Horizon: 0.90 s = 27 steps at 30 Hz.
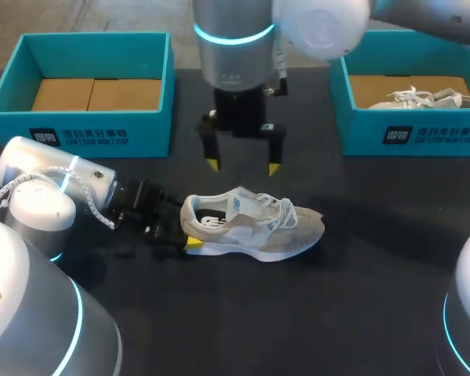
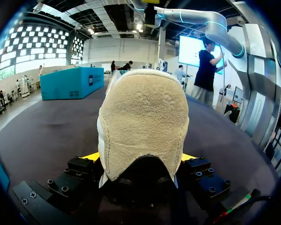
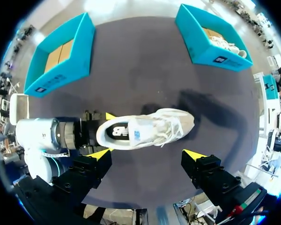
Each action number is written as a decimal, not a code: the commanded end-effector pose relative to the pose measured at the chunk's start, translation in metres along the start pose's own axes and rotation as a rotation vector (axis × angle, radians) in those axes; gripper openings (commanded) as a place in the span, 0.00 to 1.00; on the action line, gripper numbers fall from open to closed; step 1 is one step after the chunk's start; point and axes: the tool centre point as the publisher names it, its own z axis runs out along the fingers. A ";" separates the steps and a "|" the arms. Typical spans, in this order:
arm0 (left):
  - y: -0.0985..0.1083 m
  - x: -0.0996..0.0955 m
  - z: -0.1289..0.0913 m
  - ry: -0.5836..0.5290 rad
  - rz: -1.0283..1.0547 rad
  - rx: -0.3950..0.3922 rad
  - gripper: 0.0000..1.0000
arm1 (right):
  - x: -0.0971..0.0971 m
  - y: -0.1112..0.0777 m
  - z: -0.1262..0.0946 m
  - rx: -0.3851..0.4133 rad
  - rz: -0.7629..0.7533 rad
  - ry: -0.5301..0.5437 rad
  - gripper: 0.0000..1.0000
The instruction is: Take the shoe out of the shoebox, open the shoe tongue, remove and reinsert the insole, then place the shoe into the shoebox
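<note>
Far left: left box [image 1: 78,133], teal, brown floor showing. Left claw [image 1: 188,229] low on table, clamped on shoe [image 1: 254,227] heel, one finger each side. Shoe stands on sole mid-table, toe pointing right, outside both boxes. Right claw [image 1: 243,166] hangs above shoe, fingers wide apart, holding nothing. Far right: right box [image 1: 411,133] holding second shoe [image 1: 423,98]. Shoe likely light, with soft upper and firmer heel; pinch tongue at top edge.

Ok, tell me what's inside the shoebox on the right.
A pale laced sneaker lies in the right shoebox on a brown cardboard floor. The near wall hides the sneaker's lower part, and my right arm covers the box's far edge.
</note>
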 end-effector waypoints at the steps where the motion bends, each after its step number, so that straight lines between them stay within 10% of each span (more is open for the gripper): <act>1: 0.001 -0.001 0.002 0.001 0.000 -0.002 0.00 | 0.019 -0.009 0.010 0.004 0.002 -0.061 1.00; 27: 0.001 -0.001 0.002 0.001 0.000 -0.002 0.00 | 0.023 -0.019 0.066 0.020 -0.010 -0.189 1.00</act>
